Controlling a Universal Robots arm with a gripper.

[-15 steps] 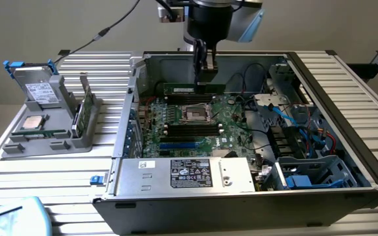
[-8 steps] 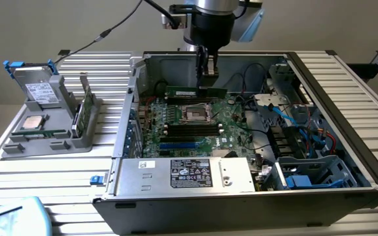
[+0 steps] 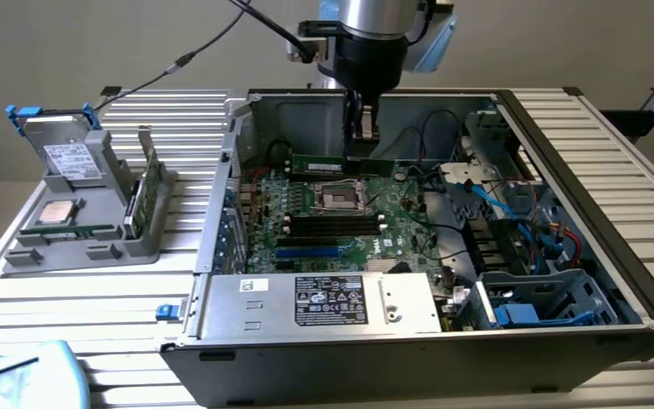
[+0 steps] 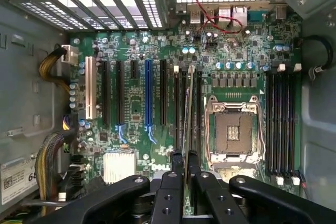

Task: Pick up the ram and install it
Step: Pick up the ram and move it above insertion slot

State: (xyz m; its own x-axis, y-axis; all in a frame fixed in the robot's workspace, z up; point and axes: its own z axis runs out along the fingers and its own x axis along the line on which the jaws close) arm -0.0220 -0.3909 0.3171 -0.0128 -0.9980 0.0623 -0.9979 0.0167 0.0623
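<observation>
1. The arm (image 3: 370, 34) reaches down from above into an open computer case (image 3: 599, 170), which lies on its side on a slatted metal surface (image 3: 77, 324).
2. The claw (image 3: 361, 152) is closed nearly all the way, its two fingers pinching the ram (image 3: 329, 164) by its upper edge.
3. The ram hangs level inside the case, its length running across the exterior view. It sits near the case's far wall and over the far part of the motherboard (image 3: 401, 217).
4. In the wrist view the claw (image 4: 184, 163) grips the ram (image 4: 188, 108) edge-on. The stick shows as a thin line running along the black memory slots (image 4: 178, 103) just beside the processor socket (image 4: 233, 132).
5. The ram's lower edge touches no slot.
6. The processor socket (image 3: 340, 198) stands open and bare, just in front of the ram in the exterior view.
7. A silver power supply (image 3: 327, 300) with a black label fills the case's near edge.
8. At the exterior view's left, well apart from the case, a grey holder (image 3: 77, 247) sits on the surface. It carries a hard drive (image 3: 68, 153), a silver processor chip (image 3: 57, 212) and an upright green card (image 3: 146, 192).
</observation>
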